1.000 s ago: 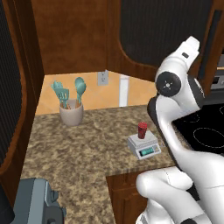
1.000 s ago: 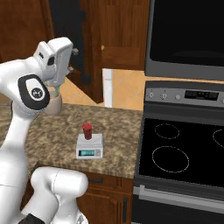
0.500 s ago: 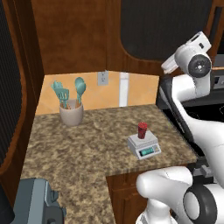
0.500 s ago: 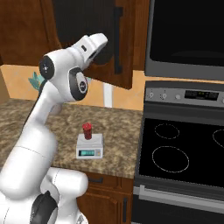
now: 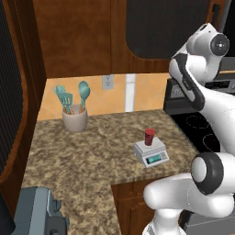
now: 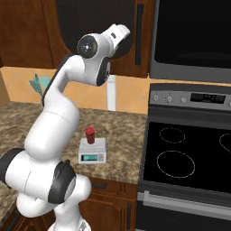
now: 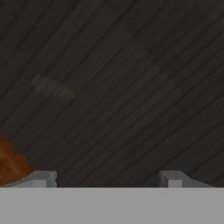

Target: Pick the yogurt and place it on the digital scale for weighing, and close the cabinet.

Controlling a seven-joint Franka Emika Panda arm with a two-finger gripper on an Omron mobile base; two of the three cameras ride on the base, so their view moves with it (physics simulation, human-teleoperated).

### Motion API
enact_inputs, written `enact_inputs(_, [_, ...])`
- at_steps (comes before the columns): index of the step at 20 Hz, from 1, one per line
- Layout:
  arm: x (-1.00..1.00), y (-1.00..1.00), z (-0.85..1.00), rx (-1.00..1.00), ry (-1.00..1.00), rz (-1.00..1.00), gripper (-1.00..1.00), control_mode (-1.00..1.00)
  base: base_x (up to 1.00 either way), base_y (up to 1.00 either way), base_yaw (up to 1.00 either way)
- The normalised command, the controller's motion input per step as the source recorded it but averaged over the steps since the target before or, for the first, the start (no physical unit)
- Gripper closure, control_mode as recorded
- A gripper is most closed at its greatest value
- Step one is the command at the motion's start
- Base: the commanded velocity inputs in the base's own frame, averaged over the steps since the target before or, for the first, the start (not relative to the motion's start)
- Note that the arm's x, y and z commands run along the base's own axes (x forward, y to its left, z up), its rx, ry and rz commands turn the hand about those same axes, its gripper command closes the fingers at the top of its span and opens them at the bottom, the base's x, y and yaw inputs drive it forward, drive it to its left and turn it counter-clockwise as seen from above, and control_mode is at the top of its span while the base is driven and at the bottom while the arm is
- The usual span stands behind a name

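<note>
now the jaws (image 7: 106,178) stand spread wide with nothing between them, their two small tips rising at the bottom of the hand view, facing the dark ribbed panel of the tall reddish-brown wooden cabinet door (image 7: 122,87) from close by; whether they touch it i cannot tell. a sliver of red-brown frame shows at the lower left of that view. in the right base view the hand is raised high against that door (image 6: 97,20), beside its black vertical bar handle (image 6: 139,34).

the step in hand looks like closing the cabinet. to do it well, i judge the push should stay flat on the panel and follow the door's arc until it seats, without sliding along the ribs or catching the handle.

the small dark-red tapered yogurt cup (image 5: 149,136) stands upright on the flat platform of the small light-grey digital scale (image 5: 150,153), so that part seems done; the scale sits on the speckled stone surface (image 5: 87,156), near the black stove top. well apart by the back wall, a beige utensil crock (image 5: 75,120) holds teal spoons and a spatula, handles down.
</note>
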Motion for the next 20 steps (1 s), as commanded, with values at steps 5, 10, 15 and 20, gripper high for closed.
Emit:
enact_inputs(5, [0.91, -0.14, -0.23, 0.02, 0.00, 0.05, -1.00, -1.00, 0.00, 0.00, 0.00])
enact_inputs(10, [1.00, 0.00, -0.56, 0.00, 0.00, 0.01, -1.00, -1.00, 0.00, 0.00, 0.00])
enact_inputs(15, [0.43, 0.17, -0.91, 0.00, -0.03, 0.00, -1.00, -1.00, 0.00, 0.00, 0.00])
enact_inputs(20, [-0.09, 0.57, -1.00, -0.01, -0.03, 0.01, -1.00, -1.00, 0.00, 0.00, 0.00])
